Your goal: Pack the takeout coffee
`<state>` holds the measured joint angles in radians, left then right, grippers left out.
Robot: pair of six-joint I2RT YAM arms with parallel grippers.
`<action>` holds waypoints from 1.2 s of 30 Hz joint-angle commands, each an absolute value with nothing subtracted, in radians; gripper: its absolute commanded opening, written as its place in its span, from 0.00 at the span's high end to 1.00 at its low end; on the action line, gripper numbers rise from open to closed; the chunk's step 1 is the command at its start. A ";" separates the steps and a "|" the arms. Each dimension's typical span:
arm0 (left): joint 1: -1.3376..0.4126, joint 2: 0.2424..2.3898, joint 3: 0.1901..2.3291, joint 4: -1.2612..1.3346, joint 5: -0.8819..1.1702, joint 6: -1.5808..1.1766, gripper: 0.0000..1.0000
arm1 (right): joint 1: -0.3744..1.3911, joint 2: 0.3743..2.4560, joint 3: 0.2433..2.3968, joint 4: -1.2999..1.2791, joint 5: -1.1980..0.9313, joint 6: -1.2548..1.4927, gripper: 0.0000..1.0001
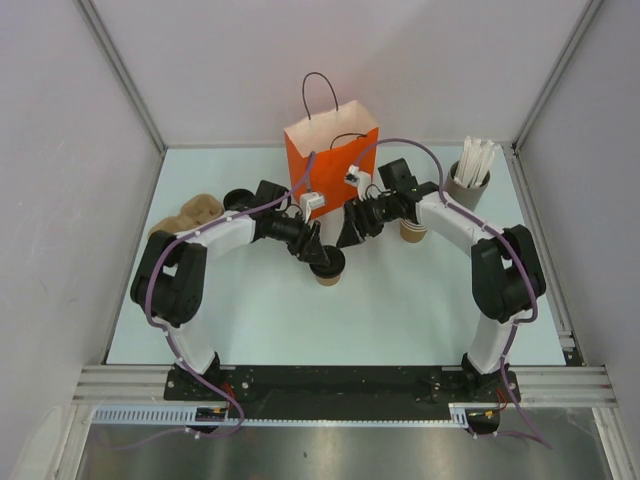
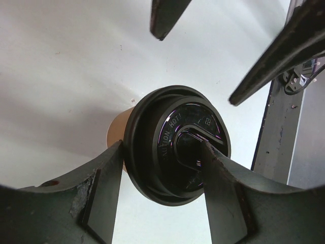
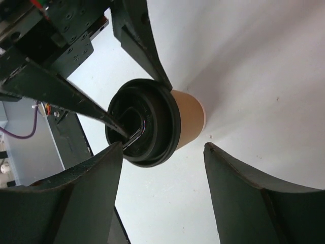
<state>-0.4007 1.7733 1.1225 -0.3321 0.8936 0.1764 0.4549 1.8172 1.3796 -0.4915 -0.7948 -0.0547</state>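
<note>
While the fingers (image 2: 101,203) of the left gripper (image 2: 161,147) pinch the black lid (image 2: 152,162), one on its outer rim, one in its top recess, we note the lid seated on the tan cup (image 3: 190,119). Right gripper (image 3: 163,152): fingers wide apart, clear of the cup. Cup upright on the table (image 1: 400,310), near the orange bag (image 1: 330,150)

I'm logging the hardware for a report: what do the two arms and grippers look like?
The left arm and right arm have white links, bulky black joints and looping purple cables. The left gripper and right gripper have dark tapering fingers.
</note>
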 commanded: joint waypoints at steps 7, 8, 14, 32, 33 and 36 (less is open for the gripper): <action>-0.402 1.832 1.100 -0.417 0.723 0.275 0.38 | 0.506 1.908 1.434 -0.456 -0.785 0.018 0.30; -0.405 1.830 1.106 -0.419 0.724 0.273 0.37 | 0.511 1.911 1.434 -0.454 -0.779 0.018 0.30; -0.403 1.824 1.118 -0.425 0.736 0.273 0.36 | 0.518 1.922 1.437 -0.442 -0.773 0.031 0.30; -0.400 1.796 1.193 -0.445 0.796 0.255 0.19 | 0.537 1.953 1.437 -0.498 -0.752 0.003 0.51; -0.396 1.793 1.196 -0.445 0.804 0.252 0.18 | 0.535 1.954 1.437 -0.499 -0.749 0.003 0.51; -0.391 1.792 1.216 -0.443 0.827 0.233 0.16 | 0.535 1.957 1.437 -0.503 -0.742 0.003 0.52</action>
